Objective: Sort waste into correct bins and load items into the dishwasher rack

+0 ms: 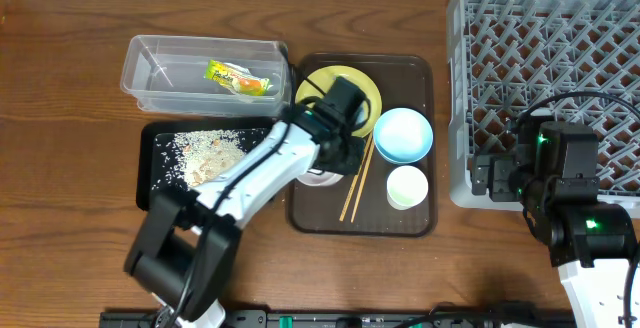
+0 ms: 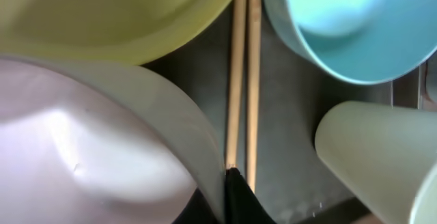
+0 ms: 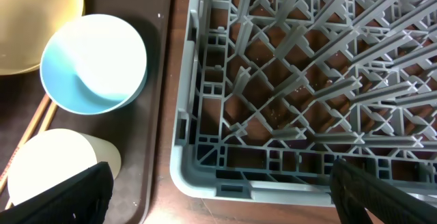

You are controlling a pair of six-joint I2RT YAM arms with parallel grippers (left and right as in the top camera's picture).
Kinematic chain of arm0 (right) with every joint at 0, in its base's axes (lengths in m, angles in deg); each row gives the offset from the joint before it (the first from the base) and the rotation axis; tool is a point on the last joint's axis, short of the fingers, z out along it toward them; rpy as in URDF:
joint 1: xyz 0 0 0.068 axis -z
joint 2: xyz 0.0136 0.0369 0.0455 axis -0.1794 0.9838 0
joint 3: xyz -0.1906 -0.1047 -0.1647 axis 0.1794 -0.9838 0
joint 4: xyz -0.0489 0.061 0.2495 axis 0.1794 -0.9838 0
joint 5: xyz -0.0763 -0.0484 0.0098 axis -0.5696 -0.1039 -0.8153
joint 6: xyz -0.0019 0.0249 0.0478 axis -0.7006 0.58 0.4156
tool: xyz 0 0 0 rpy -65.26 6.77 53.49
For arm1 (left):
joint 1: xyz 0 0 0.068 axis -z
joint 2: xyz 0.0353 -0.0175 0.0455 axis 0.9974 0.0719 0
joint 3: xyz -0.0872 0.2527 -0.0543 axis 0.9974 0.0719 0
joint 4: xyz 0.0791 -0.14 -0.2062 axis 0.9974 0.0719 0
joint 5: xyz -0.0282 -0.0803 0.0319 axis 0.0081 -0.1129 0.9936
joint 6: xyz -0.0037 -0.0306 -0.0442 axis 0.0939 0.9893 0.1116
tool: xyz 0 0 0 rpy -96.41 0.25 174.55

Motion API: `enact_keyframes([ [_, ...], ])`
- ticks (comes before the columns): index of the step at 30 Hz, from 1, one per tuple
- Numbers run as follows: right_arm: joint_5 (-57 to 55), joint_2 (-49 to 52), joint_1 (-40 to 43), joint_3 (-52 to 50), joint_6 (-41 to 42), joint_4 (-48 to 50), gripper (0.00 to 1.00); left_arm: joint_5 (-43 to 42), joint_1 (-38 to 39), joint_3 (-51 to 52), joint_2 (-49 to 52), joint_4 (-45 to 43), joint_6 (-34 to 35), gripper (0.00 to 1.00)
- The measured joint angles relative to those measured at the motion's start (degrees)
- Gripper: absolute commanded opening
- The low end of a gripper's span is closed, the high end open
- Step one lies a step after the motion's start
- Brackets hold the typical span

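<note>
My left gripper (image 1: 325, 163) is shut on the rim of the white bowl (image 1: 318, 178), held up over the brown serving tray. The left wrist view shows its fingers (image 2: 222, 197) on either side of the bowl's wall (image 2: 82, 156). Around it lie the yellow plate (image 1: 368, 93), the blue bowl (image 1: 402, 134), the white cup (image 1: 407, 186) and the chopsticks (image 1: 355, 190). The snack wrapper (image 1: 238, 78) lies in the clear tub (image 1: 150, 73). The rice scraps (image 1: 208, 155) lie in the black tray (image 1: 155, 183). My right gripper (image 1: 490, 178) is open and empty above the grey rack's (image 1: 545, 68) front left corner (image 3: 205, 176).
The brown serving tray (image 1: 418, 73) sits between the bins and the rack. The right wrist view shows the blue bowl (image 3: 93, 63) and the cup (image 3: 54, 162) just left of the rack wall. The rack holds nothing.
</note>
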Motion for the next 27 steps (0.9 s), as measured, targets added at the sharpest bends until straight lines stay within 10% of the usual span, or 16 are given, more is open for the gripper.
enact_keyframes([
  [15, 0.0, 0.0, 0.0, 0.0, 0.0, 0.0, 0.99, 0.6, 0.8, -0.3, -2.8, 4.1, -1.0, 0.59],
  [27, 0.0, 0.0, 0.0, 0.0, 0.0, 0.0, 0.99, 0.6, 4.9, -3.4, -12.5, 3.2, -1.3, 0.61],
])
